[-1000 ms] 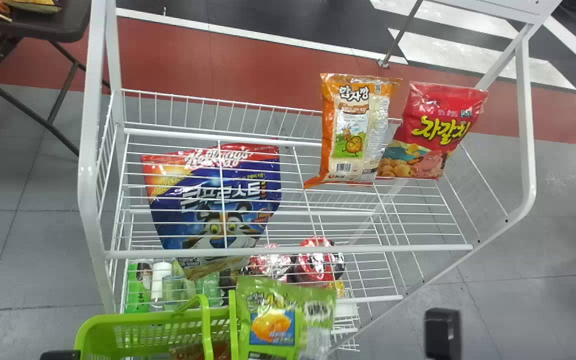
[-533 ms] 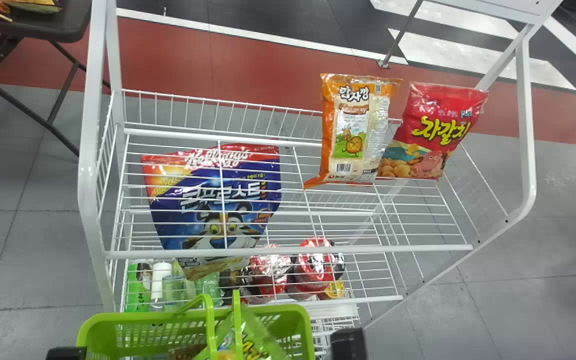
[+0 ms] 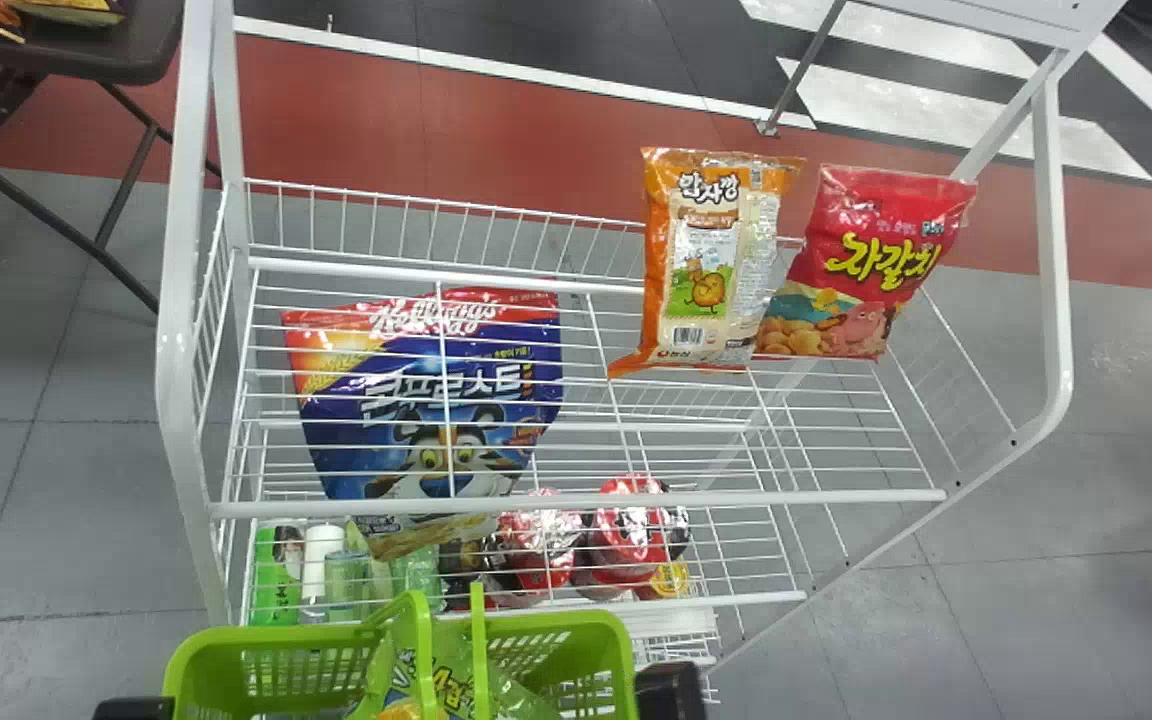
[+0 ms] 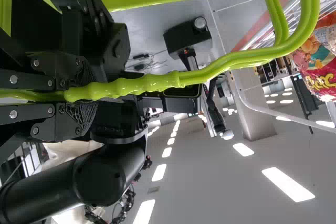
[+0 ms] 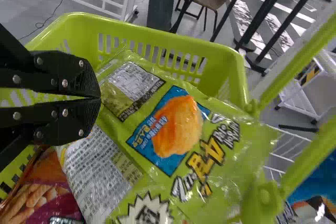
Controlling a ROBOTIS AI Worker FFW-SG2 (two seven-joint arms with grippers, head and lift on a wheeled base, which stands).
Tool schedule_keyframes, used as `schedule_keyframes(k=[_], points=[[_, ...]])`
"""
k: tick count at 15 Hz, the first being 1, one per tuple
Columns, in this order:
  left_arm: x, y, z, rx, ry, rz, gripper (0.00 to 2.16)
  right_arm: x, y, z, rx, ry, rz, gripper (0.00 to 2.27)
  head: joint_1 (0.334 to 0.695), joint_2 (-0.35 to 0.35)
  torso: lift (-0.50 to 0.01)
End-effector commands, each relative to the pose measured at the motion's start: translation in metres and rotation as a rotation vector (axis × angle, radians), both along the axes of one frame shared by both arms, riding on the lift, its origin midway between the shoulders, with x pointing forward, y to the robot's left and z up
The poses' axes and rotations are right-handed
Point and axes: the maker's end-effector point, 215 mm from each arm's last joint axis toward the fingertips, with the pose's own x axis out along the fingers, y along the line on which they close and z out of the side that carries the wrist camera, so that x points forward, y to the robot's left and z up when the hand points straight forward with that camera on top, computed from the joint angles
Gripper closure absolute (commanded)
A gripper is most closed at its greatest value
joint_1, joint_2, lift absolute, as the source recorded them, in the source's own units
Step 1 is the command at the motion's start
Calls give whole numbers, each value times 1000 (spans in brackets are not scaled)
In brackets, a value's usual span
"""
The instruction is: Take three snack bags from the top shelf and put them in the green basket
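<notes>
My left gripper (image 3: pixel 133 709) is at the bottom left of the head view; in the left wrist view the left gripper (image 4: pixel 79 92) is shut around the green basket's handle (image 4: pixel 205 74). The green basket (image 3: pixel 271 632) hangs before the rack. My right gripper (image 3: pixel 671 692) is at the basket's right end; seen from its wrist, the right gripper (image 5: pixel 98 98) is shut, pinching a green snack bag (image 5: pixel 210 129) within the basket. An orange-and-maroon bag (image 5: pixel 39 195) lies beside it. On the top shelf (image 3: pixel 576 498) stand an orange bag (image 3: pixel 706 260) and a red bag (image 3: pixel 861 265) at the right.
A blue cereal bag (image 3: pixel 426 400) shows through the rack's wires at the left. Bottles (image 3: pixel 321 570) and red packages (image 3: pixel 631 540) sit lower down. White posts (image 3: pixel 1051 250) frame the rack. A dark table (image 3: pixel 106 50) stands at the far left.
My right gripper has moved left toward the basket, and the green bag has gone from in front of the basket's right side to inside, behind the handles. The basket has shifted slightly right.
</notes>
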Motion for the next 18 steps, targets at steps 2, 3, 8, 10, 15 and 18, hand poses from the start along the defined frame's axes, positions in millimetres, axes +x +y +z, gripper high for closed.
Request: schedule_keyframes(k=[2,3,8,10,15,18], points=[[-1,-1,0,-2,1,0,1362,11,-30,30,20,-38,-70,46,695,-350,-44],[-1,-1,0,1,1,0,1362,12,-32,44,58,-32,-84,56,695,-350,-44],[-4,-2,-4,10,9,0,1362,86,-78,104,-9,-355,-184,60,695,-350,-44],[-6,-3,-3,10,5,-8,1362,138,-105,148,-111,-636,-242,60,695,-350,-44],[-6,-2,-4,13,3,-10,1362,255,-164,177,-247,-805,-464,76,695,-350,-44],[-6,-2,-3,13,2,-10,1362,314,-198,188,-297,-852,-586,76,695,-350,-44]])
